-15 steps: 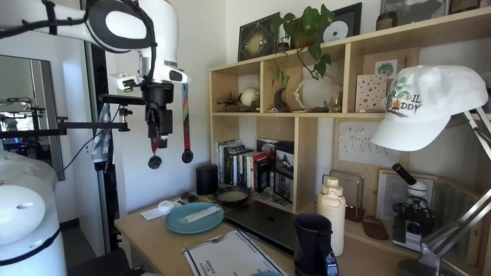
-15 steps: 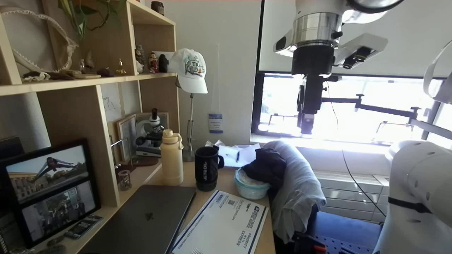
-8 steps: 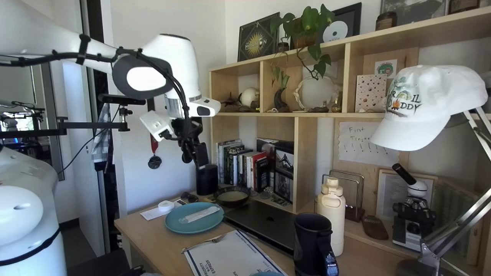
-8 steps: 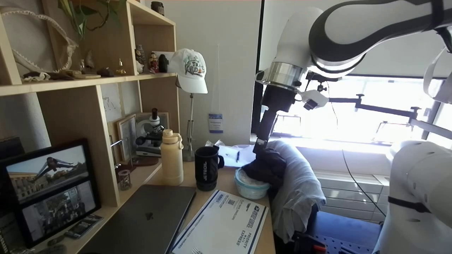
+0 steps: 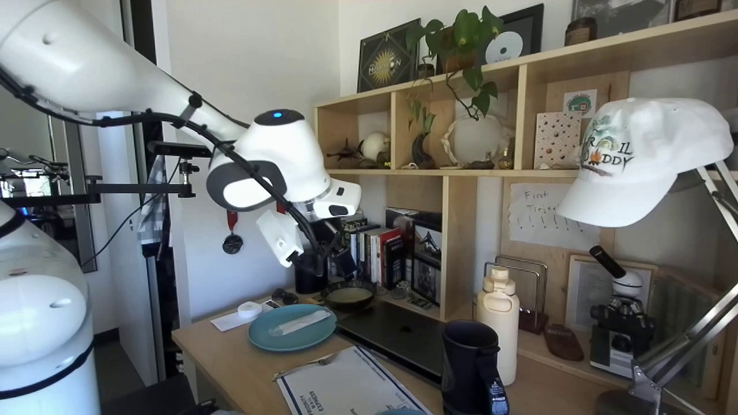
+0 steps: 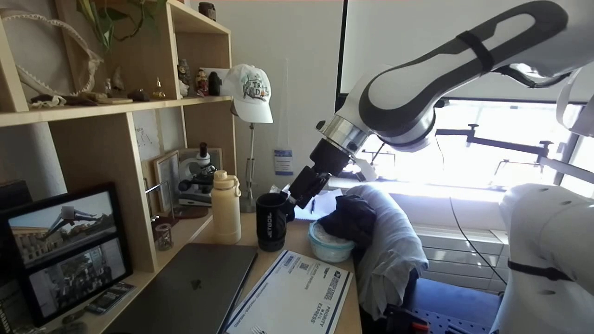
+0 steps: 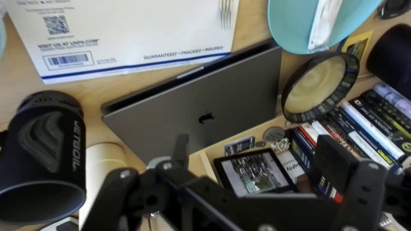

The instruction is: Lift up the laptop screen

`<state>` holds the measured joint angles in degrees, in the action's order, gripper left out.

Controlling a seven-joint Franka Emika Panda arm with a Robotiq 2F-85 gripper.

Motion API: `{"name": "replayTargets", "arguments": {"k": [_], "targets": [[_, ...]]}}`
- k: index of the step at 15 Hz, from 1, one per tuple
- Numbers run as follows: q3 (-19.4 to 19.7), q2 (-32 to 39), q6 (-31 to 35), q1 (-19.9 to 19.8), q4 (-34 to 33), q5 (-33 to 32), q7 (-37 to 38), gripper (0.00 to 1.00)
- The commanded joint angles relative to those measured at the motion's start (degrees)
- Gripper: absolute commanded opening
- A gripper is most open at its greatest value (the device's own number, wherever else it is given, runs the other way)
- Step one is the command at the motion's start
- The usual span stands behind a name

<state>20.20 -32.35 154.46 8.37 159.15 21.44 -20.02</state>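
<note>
The laptop screen is a thin dark grey lid with a logo. It lies low over its base in both exterior views (image 5: 398, 334) (image 6: 195, 283). In the wrist view the lid (image 7: 196, 102) shows a narrow dark gap along its edge by the envelope. My gripper (image 7: 257, 146) is open and empty, with its fingers wide apart. In an exterior view the gripper (image 5: 345, 262) is tilted, above desk height in front of the books. In an exterior view the gripper (image 6: 294, 197) overlaps the cup's rim. It is apart from the lid.
A black cup (image 6: 270, 225) and a cream bottle (image 6: 226, 208) stand at one end of the laptop. A teal plate (image 5: 271, 337) and a dark bowl (image 5: 349, 295) are at the other. A white envelope (image 6: 297, 292) lies along the laptop. A wooden shelf (image 5: 455, 248) rises behind.
The arm has reached out over the desk. The gripper has come down and tilted from hanging straight, moving toward the laptop. The laptop and other objects have not moved.
</note>
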Motion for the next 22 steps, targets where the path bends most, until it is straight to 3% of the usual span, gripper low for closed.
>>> {"name": "replayTargets", "arguments": {"k": [1,4,7,11,14,15,16,22], "targets": [[8.0,4.0,11.4,13.1,-0.2,13.1,-7.7,1.0],[17.1,3.6,17.7,26.2,-0.7,24.3,-15.2,1.0],[26.4,1.6,22.0,37.7,-1.2,31.6,-21.2,1.0],[38.8,-3.3,29.1,51.3,-1.2,36.3,-27.8,1.0],[46.9,-4.9,34.9,59.7,-0.7,34.1,-30.0,1.0],[48.1,-3.2,35.4,61.2,-0.3,33.7,-29.6,1.0],[45.9,-3.1,32.5,58.1,-1.0,33.8,-28.5,1.0],[46.8,-3.2,32.7,58.9,-1.0,33.8,-28.7,1.0]]}}
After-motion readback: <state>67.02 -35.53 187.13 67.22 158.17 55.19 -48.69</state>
